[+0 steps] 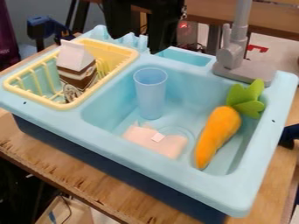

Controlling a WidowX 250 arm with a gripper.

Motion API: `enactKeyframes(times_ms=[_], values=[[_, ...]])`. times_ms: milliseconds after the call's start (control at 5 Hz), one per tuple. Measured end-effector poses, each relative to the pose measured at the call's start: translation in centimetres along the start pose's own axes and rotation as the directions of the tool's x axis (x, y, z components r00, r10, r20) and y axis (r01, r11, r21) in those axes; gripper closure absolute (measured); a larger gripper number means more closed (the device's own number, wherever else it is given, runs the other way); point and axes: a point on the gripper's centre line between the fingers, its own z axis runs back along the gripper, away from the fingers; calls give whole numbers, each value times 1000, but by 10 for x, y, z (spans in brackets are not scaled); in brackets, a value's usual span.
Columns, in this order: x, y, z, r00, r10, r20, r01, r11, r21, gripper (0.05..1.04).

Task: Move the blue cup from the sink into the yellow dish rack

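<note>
My black gripper [137,43] hangs over the back rim of the light blue sink [105,142], with its two fingers apart and nothing between them. Below and slightly in front of it, a translucent blue cup [151,94] stands upright in the basin. A flat pink piece [143,136] with a white tag lies on the basin floor, in front of the cup. On the right, an orange plush carrot [217,131] leans along the basin, its green leaves at the right wall. A brown and white carton [76,65] sits tilted in the yellow rack [73,105].
A grey faucet [232,57] rises from the sink's back right corner. The sink stands on a wooden table [88,176]. Behind it, a blue clamp [46,24] shows at the upper left. A small recessed tray [184,57] lies along the back rim.
</note>
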Motion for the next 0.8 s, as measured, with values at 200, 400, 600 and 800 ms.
enactKeyframes(times_ms=[200,400,600,800], values=[[1,-1,-8,1000,-2,-26,2,1000,-4,79],[20,1,-21,1000,18,16,-17,999,-41,79],[33,4,-40,1000,13,-1,-13,998,-59,78],[42,4,-49,1000,19,8,-18,998,-61,79]])
